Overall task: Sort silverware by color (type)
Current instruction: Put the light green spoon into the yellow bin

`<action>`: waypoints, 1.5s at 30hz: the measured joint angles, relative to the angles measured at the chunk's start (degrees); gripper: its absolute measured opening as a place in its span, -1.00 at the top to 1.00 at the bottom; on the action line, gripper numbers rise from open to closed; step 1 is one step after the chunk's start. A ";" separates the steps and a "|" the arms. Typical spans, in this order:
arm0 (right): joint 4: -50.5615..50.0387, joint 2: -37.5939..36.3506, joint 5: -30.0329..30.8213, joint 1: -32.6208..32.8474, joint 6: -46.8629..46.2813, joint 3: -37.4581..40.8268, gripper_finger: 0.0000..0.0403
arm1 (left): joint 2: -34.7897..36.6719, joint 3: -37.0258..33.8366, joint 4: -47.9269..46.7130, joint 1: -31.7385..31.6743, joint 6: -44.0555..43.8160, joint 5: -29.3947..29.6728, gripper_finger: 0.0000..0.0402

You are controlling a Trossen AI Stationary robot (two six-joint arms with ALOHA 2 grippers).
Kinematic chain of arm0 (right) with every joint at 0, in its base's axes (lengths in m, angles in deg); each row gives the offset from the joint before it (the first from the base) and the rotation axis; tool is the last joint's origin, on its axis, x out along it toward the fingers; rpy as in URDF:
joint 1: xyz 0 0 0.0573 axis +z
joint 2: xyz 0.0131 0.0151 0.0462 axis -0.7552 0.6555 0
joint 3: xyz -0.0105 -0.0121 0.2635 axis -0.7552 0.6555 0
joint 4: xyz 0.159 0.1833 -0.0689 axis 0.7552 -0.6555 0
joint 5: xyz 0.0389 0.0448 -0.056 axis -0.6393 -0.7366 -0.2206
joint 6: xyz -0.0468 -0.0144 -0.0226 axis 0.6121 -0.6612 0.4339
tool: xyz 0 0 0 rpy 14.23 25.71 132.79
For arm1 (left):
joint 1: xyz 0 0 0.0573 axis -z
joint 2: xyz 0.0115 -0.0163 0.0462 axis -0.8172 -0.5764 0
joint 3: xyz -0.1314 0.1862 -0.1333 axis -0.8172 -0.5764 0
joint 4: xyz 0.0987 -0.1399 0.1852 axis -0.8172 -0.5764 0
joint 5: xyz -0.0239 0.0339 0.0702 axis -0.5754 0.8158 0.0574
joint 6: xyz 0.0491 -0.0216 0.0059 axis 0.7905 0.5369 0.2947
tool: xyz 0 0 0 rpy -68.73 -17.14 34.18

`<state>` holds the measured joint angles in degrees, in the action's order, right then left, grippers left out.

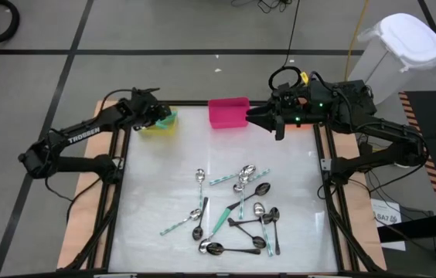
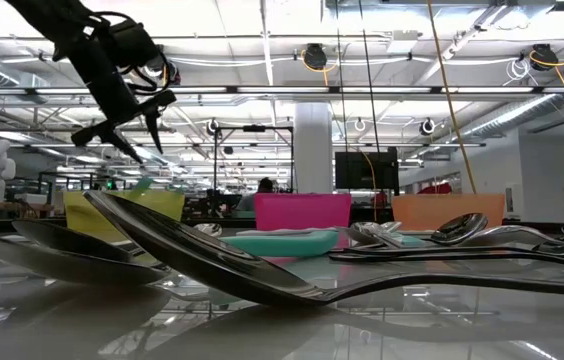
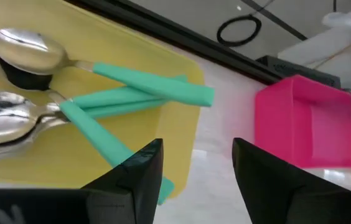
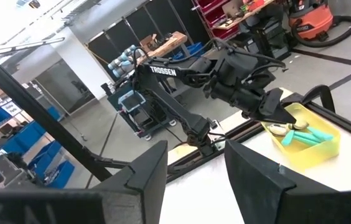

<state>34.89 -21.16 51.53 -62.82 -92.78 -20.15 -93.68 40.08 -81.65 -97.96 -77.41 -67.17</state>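
Note:
The silverware [image 1: 237,208] lies scattered on the white table's near middle: teal-handled, all-silver and dark spoons, some crossing one another. Four teal-handled spoons [image 3: 101,93] lie in the yellow bin [image 1: 158,126] at the far left, their handle ends resting on its rim. My left gripper [image 1: 162,116] [image 3: 197,180] hangs open just above that bin's edge, with nothing between its fingers; the low view shows it [image 2: 122,135] clear above the bin. My right gripper [image 1: 260,120] [image 4: 194,174] stands open and level, raised beside the pink bin [image 1: 228,113], and holds nothing.
The pink bin stands at the far middle. An orange bin [image 2: 449,210] stands at the far right, mostly under my right arm in the high view. A black frame [image 1: 117,185] edges the table. The table's near left corner is bare.

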 joint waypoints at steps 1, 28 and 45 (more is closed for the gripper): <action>-0.11 -0.01 0.00 0.02 -0.29 -0.01 0.22 | 0.17 0.00 0.23 0.01 0.50 -0.81 0.05; -36.09 -0.09 0.02 0.02 4.88 -0.01 0.22 | 1.45 14.51 -13.03 39.01 -4.27 4.10 0.05; -40.92 3.00 4.69 10.84 6.34 0.01 0.22 | -1.21 14.47 -15.10 53.62 -6.41 8.56 0.05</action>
<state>-6.03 -18.16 56.23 -51.98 -86.44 -20.15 -94.89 54.54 -96.75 -44.34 -83.82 -58.61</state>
